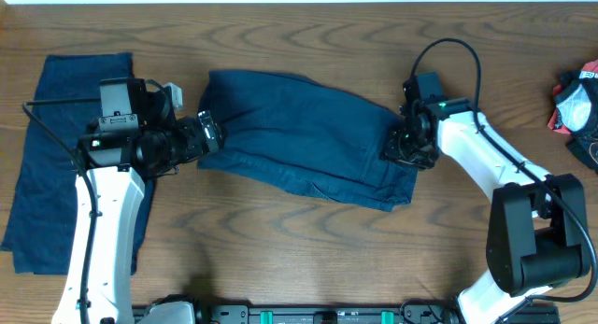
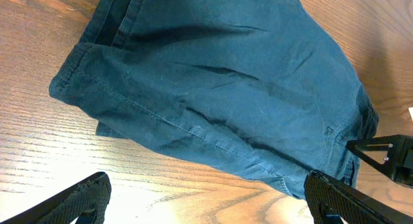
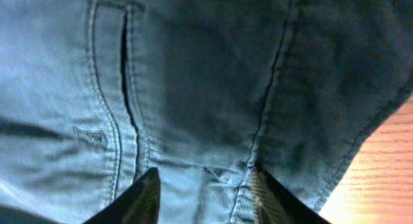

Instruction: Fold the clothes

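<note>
A pair of navy shorts (image 1: 299, 137) lies rumpled across the middle of the worktop (image 1: 280, 44). A second navy garment (image 1: 47, 184) lies flat at the far left, partly covered by the left arm. At the right edge sits a red and black object (image 1: 572, 102), cut off by the frame and hard to make out.

The left end effector (image 1: 207, 133) is at the shorts' left edge. Its wrist view shows it released, jaws wide and empty, just short of the stitched hem.

The right end effector (image 1: 404, 147) is down on the shorts' right end. Overhead hides its tips. Its wrist view shows the fingers (image 3: 139, 201) partly apart with seamed cloth between them. They are opening, not grasping it.
</note>
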`<state>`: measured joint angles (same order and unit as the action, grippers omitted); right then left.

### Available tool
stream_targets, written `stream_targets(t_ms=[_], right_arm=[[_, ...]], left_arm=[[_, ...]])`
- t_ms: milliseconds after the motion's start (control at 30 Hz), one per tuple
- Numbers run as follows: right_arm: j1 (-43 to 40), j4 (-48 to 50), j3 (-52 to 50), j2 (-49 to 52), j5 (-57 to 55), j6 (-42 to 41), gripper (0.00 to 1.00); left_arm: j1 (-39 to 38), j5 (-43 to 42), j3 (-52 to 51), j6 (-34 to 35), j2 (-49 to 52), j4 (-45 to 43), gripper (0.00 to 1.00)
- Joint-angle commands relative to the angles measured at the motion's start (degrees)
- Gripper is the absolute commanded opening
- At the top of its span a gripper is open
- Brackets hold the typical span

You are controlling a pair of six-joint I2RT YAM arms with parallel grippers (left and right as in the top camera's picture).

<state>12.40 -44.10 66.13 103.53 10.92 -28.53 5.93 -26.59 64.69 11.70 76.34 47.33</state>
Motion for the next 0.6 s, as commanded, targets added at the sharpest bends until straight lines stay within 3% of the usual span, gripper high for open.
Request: stream_targets(t_ms=[0,67,133,267,367,567], right_arm=[[0.13,0.39,-0.5,-1.2,-0.13,-2.38,0.63],[0.0,-0.42,-0.5,-1.2,-0.63,-3.23,0.9],[-0.79,-1.4,-0.33,-1.29,-1.49,-3.13,0.97],[-4.07,-6.01,0.35,-1.84,-2.14,-0.22,0.88],[-6.14,-9.92,-0.26,-1.92,-3.65,2.45,0.88],[-6.03,-5.64,-2.19,-1.92,-0.79,2.43,0.81]], left_arm=[[-0.02,0.31,0.81,-1.2,-0.13,0.22,0.97],[-0.02,0.31,0.81,-1.2,-0.13,0.22,0.97],[-0.02,0.31,0.81,-1.2,-0.13,0.22,0.97],[-0.02,0.31,0.81,-1.22,-0.13,0.2,0.98],[-0.02,0.31,0.81,-1.22,-0.13,0.22,0.98],[-0.02,0.31,0.81,-1.22,-0.13,0.2,0.98]])
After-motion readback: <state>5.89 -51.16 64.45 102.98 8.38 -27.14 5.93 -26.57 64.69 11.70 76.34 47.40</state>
